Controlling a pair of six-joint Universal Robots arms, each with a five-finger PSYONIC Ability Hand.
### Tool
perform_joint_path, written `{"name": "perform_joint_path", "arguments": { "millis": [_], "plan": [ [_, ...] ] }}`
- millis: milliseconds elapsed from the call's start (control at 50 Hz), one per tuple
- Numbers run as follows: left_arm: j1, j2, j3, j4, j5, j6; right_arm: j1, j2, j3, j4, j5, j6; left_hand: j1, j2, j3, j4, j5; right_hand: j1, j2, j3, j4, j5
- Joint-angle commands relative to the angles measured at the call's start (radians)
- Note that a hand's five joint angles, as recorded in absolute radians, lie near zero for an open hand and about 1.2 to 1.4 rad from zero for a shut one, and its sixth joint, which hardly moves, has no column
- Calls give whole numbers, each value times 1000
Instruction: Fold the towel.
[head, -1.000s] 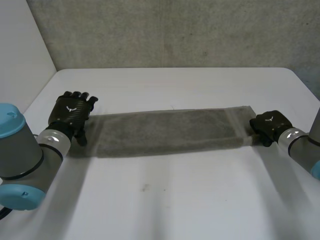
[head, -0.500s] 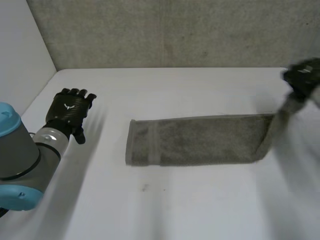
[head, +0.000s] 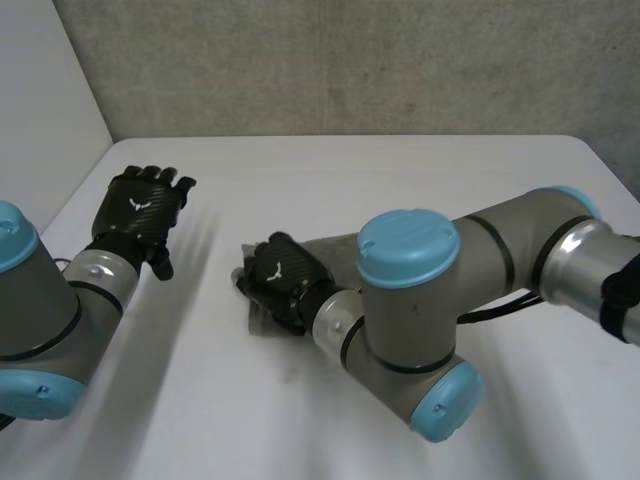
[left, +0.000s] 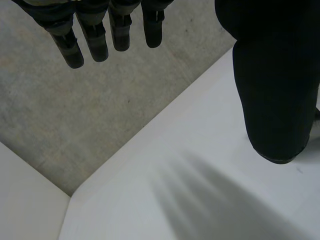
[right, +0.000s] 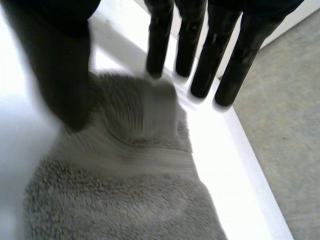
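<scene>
One: Two hands over the white table (head: 330, 165). Start at the left. What is the left hand (head: 138, 215) doing?

Two: It hangs above the table with nothing in it. Its fingers (left: 95, 37) are straight and loose.

One: And going right from there?

Two: Next is the right hand (head: 285, 283). Its arm reaches across from the right side. The hand hovers over the left end of the grey towel (head: 262, 324).

One: Is it holding the towel?

Two: I don't think so. Its fingers (right: 202, 60) are straight, with the tips down by the towel's (right: 125, 200) end edge. The thumb (right: 60, 65) is off to one side, apart from them. The towel just lies under the palm.

One: Which way does the towel run?

Two: Its long side goes left to right, under the right arm. Most of it is hidden there.

One: So which hand is closer?

Two: The right one, because it is just above the towel. The left hand is well apart, and the towel lies to its right. I think the right hand could lift away next, but I can't tell how neat the fold is.
</scene>
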Motion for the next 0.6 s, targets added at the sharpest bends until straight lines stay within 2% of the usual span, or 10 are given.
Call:
{"name": "perform_joint_path", "arguments": {
  "millis": [20,200,320,360,380,400,420,440,580,600],
  "plan": [
    [-59,-5,35,6,-3,-2,-150,-148,131,2,35,65,3,10,7,9,-27,-276,-289,-317,-336,-275],
    [-181,-27,64,7,-11,-2,-353,-219,367,-18,25,122,3,10,7,9,-27,-276,-289,-317,-336,-275],
    [-230,-42,65,7,-12,1,-454,-214,478,-117,23,47,3,10,7,9,-27,142,129,101,83,143],
    [-231,-44,65,7,-14,1,-478,-204,502,-144,31,-13,3,10,7,9,-27,416,404,375,357,417],
    [-231,-44,65,7,-14,1,-478,-204,502,-144,31,-13,3,10,7,9,-27,418,405,377,359,419],
    [-230,-44,65,7,-14,1,-478,-195,498,-149,35,-42,3,10,7,9,-27,703,690,662,643,704],
    [-230,-44,65,7,-14,1,-478,-194,498,-149,35,-42,3,10,7,9,-27,706,693,665,646,707],
    [-230,-42,67,7,-15,-1,-478,-191,487,-155,38,-64,3,10,7,9,-27,943,930,902,884,944],
    [-216,-24,59,6,-20,-1,-448,-205,374,-180,35,-65,3,10,7,9,-27,945,933,904,886,946],
    [-210,-18,58,6,-20,2,-399,-207,326,-180,35,-62,3,10,7,9,-27,945,933,904,886,946]
  ]
}}
